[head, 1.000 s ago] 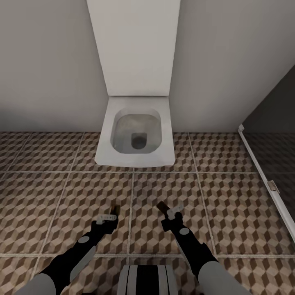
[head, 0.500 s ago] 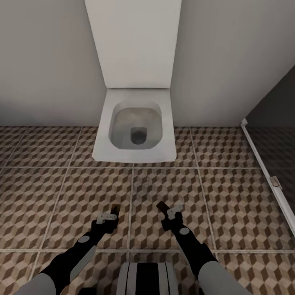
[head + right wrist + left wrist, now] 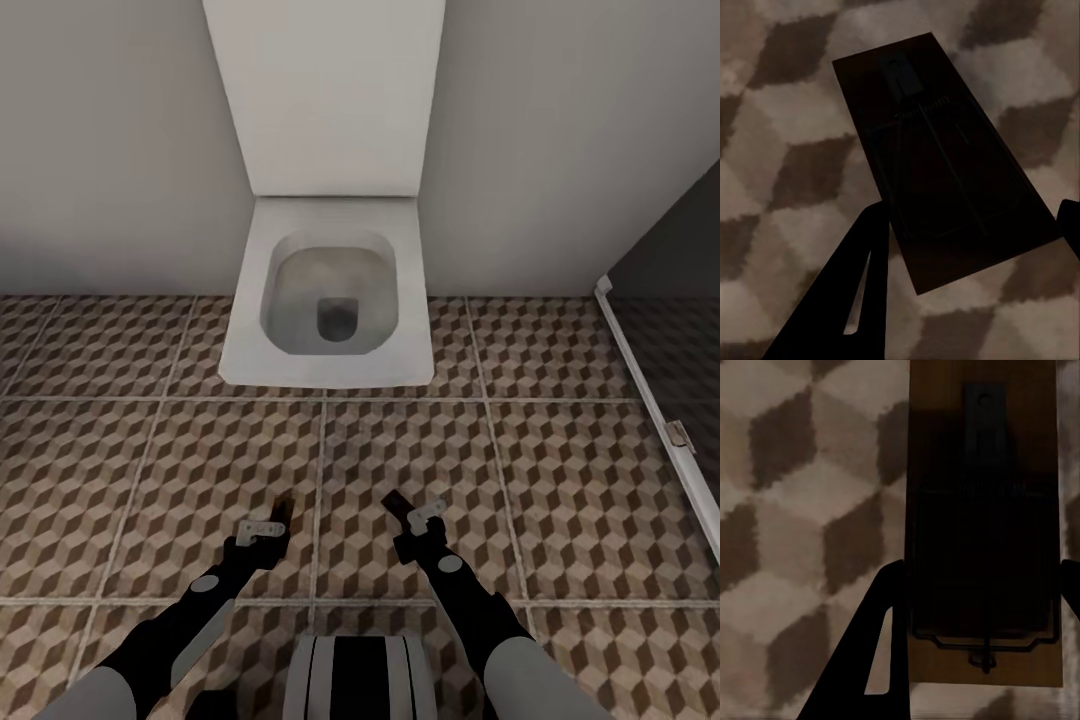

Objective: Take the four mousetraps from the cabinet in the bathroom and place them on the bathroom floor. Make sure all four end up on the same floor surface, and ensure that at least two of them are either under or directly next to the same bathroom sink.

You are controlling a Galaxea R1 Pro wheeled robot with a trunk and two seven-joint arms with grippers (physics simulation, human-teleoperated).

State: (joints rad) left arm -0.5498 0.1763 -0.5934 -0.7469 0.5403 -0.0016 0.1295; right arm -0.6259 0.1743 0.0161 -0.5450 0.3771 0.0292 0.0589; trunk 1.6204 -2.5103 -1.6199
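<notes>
Both arms reach out low over the bathroom floor (image 3: 560, 470), short of the white toilet (image 3: 328, 300) against the wall. The left gripper (image 3: 272, 522) is closed on a mousetrap (image 3: 982, 532), its fingers (image 3: 881, 652) pressed to the board's two long edges (the wire frame faces the camera). The right gripper (image 3: 412, 512) clamps a second mousetrap (image 3: 945, 157), held slightly askew. Both traps hang above the tiles, nearer the robot than the toilet's front rim.
</notes>
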